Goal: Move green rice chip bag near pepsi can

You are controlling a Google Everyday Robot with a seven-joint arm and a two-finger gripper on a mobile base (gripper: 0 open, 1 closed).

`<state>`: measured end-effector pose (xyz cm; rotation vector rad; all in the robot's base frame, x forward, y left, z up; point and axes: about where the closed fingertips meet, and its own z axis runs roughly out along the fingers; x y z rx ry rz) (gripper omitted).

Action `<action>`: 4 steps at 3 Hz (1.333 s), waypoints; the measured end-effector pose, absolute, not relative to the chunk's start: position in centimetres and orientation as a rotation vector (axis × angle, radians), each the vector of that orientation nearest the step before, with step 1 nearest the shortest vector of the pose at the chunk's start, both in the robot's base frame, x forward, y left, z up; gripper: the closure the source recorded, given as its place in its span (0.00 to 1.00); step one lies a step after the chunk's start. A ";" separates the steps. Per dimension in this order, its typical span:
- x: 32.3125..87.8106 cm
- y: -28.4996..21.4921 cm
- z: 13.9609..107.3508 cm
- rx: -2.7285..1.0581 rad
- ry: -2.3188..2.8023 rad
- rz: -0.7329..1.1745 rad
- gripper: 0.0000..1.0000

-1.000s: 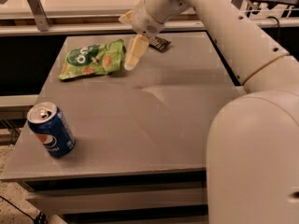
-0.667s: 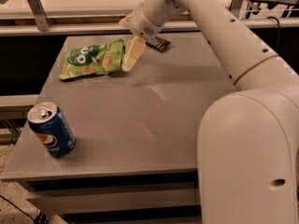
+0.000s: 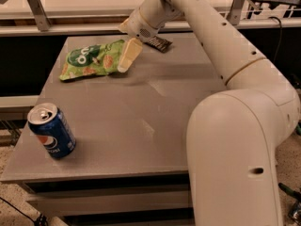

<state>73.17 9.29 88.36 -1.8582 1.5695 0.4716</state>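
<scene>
The green rice chip bag (image 3: 88,60) lies flat at the table's far left. The pepsi can (image 3: 51,132) stands upright near the front left corner, well apart from the bag. My gripper (image 3: 125,64) reaches down from the arm at the far side and sits at the bag's right end, just above the table surface. It does not hold the bag.
A small dark flat packet (image 3: 158,43) lies at the far edge, just right of the gripper. The grey table (image 3: 155,121) has a drop at its front and left edges. My arm's large white body (image 3: 235,145) fills the right foreground. Counter rails run behind.
The gripper has edged slightly left at the bag's right end. The bag and the can have stayed in place.
</scene>
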 end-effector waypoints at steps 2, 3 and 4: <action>72.2 10.6 87.1 -1.916 1.640 0.513 0.41; 71.9 10.7 86.6 -1.928 1.664 0.519 0.65; 71.5 10.6 86.5 -1.944 1.661 0.514 0.88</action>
